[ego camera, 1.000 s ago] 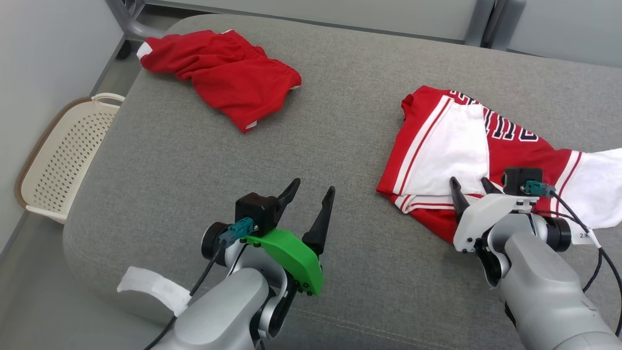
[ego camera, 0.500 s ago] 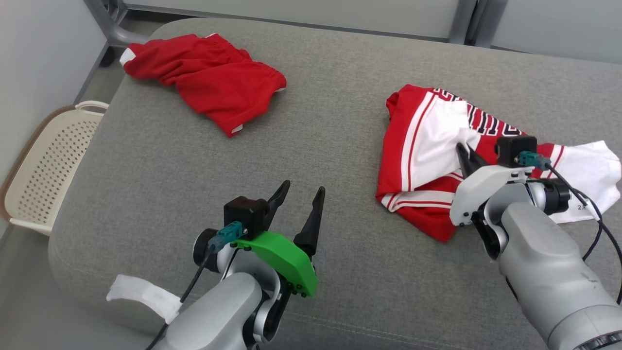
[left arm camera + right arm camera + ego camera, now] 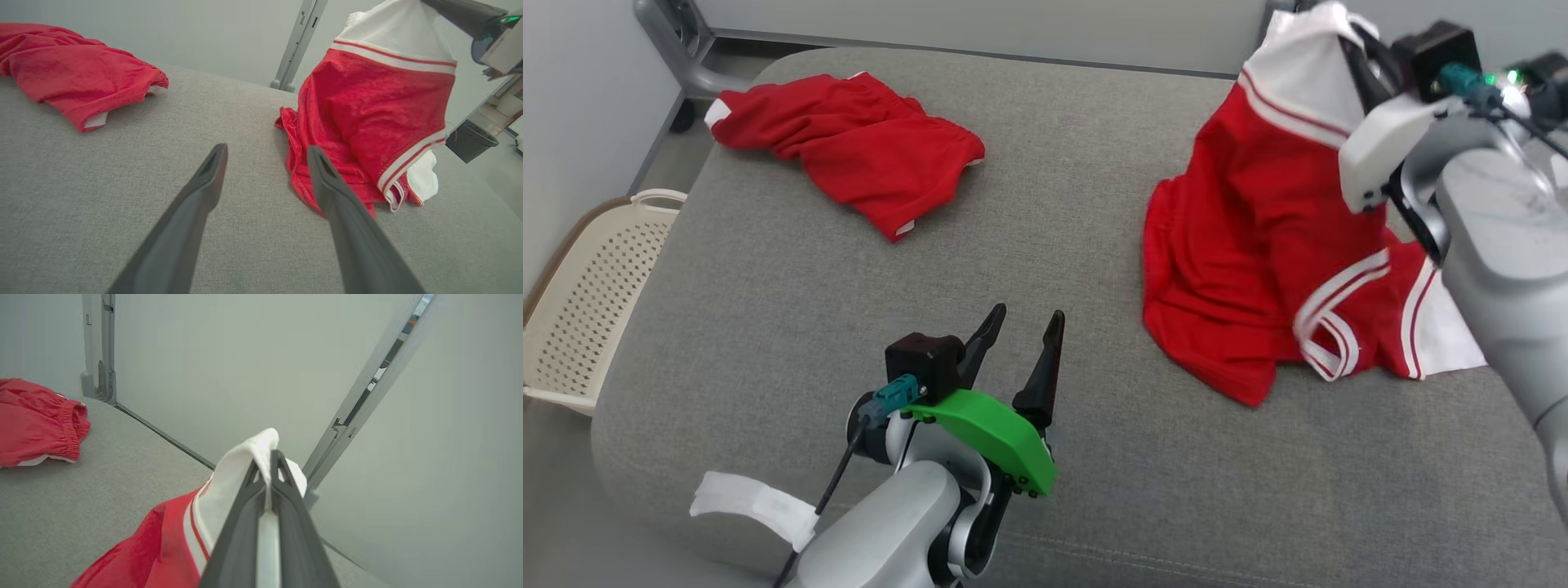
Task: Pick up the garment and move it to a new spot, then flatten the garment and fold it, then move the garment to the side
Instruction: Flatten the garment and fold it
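A red garment with white panels and white-red trim [image 3: 1258, 237] hangs from my right gripper [image 3: 1352, 37], which is shut on its white top edge [image 3: 245, 465] high at the right. Its lower part still lies bunched on the grey cushion [image 3: 1094, 457]. In the left wrist view the same garment [image 3: 367, 122] drapes down to the right of my fingers. My left gripper [image 3: 1019, 327] hovers open over bare cushion near the front, nothing between its fingers [image 3: 204, 192].
A second red garment [image 3: 849, 147] lies crumpled at the cushion's far left. A cream perforated basket [image 3: 580, 318] stands on the floor left of the cushion. A grey metal post [image 3: 296, 45] and wall rise behind.
My right gripper has shut on the garment's white part and risen, lifting and unfurling it. The head camera has shifted, and the left gripper holds its place.
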`<state>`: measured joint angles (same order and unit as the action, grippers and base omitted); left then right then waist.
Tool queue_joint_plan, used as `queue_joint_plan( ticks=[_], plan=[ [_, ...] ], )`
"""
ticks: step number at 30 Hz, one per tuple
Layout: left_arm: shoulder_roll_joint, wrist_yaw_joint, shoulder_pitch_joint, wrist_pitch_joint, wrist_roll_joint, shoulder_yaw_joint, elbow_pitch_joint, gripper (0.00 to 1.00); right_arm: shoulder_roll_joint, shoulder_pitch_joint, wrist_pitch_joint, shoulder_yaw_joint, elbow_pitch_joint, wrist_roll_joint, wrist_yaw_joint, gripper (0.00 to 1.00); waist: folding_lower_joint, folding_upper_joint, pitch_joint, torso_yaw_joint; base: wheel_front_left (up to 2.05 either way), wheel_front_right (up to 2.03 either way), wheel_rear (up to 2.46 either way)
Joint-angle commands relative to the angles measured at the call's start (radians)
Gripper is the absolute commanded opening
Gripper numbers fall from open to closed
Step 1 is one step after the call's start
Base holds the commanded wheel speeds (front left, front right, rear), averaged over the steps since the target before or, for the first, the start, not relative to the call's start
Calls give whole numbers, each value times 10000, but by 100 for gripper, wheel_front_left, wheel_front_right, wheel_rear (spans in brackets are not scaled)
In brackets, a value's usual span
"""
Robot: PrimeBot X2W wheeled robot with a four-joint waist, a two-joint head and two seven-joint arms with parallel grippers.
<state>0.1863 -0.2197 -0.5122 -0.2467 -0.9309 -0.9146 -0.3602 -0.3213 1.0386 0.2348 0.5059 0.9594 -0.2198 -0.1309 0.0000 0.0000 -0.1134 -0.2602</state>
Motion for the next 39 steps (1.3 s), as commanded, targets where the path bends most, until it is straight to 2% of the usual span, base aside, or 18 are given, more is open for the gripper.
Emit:
queue_joint_plan(
  ticks=[1, 6, 10, 17, 21, 29, 34, 39],
  plan=[
    [14, 46, 108, -38, 4, 44, 28, 100, -71, 238, 13, 79, -73, 119, 3, 0, 0, 0, 9, -80, 0, 0, 0],
    [-26, 63, 142, -71, -89, 153, 21, 100, -492, 1782, 203, 552, -445, 880, 4, 0, 0, 0, 59, -349, 0, 0, 0],
    [19, 57, 151, -102, -130, 273, 7, 100, -586, 2706, 310, 365, -1169, 1597, 4, 0, 0, 0, 79, -406, 0, 0, 0],
    [43, 0, -44, -113, -53, 499, 75, 100, -731, 3157, 314, -275, -4128, 3094, 8, 0, 0, 0, -22, -124, 0, 0, 0],
    [53, 4, 55, -140, -21, 587, 79, 100, -827, 2272, 314, -199, -4644, 3168, 8, 0, 0, 0, -17, 207, 0, 0, 0],
    [153, 9, 288, -153, 38, 587, 51, 100, -1506, -626, 317, 335, -4152, 1933, 9, 0, 0, 0, 3, 929, 0, 0, 0],
    [212, -50, 340, -129, 84, 534, 132, 100, -1874, -2481, 318, -350, -3989, 1476, 9, 0, 0, 0, 11, 1285, 0, 0, 0],
    [293, -110, 418, -50, 117, 460, 249, 100, -2190, -4014, 318, -1210, -4204, 1764, 11, 0, 0, 0, 50, 1543, 0, 0, 0]
  ],
)
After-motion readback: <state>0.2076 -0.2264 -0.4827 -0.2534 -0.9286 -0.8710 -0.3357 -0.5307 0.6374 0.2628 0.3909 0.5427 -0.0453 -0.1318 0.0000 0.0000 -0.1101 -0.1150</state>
